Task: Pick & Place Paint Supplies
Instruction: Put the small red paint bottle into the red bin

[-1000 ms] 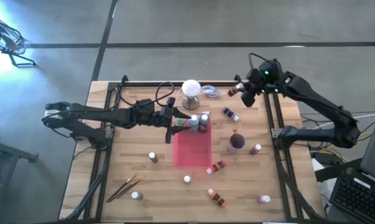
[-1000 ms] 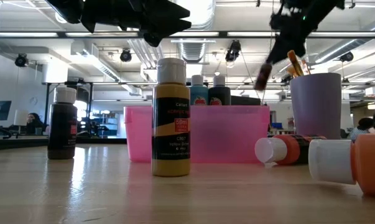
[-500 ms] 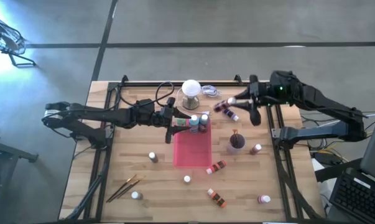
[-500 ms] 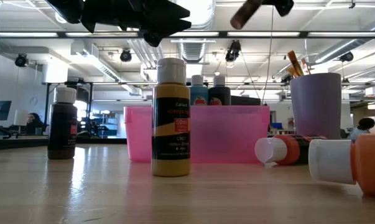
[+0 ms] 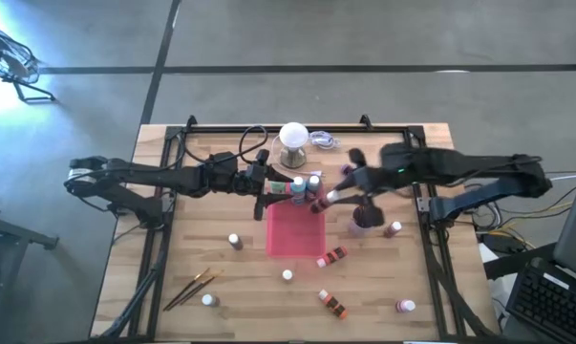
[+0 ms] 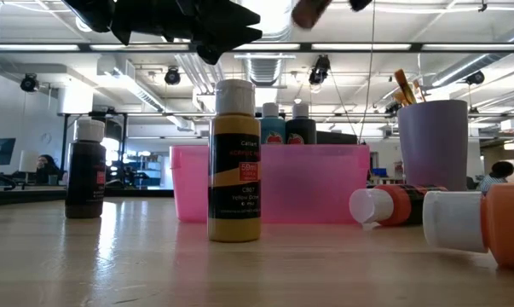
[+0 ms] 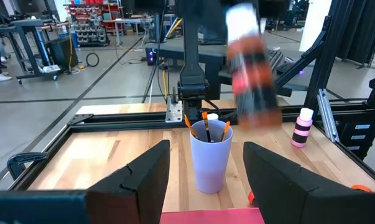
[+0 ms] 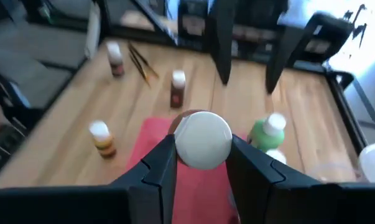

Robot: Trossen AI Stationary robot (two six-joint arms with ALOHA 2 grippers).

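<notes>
Bottle (image 8: 203, 138), white-capped and clamped between the right gripper (image 5: 330, 196)'s jaws, hangs in the air high above the pink tray (image 5: 295, 229)'s far corner, close to the bottles already standing there; a hurried drop could knock those over or send it off the rim onto the tabletop (image 5: 221, 277). Right arm reaches high across from the purple brush cup (image 5: 364, 218)'s side, while the left gripper (image 5: 268, 186) waits at the tray's far end, jaws apart and empty.
</notes>
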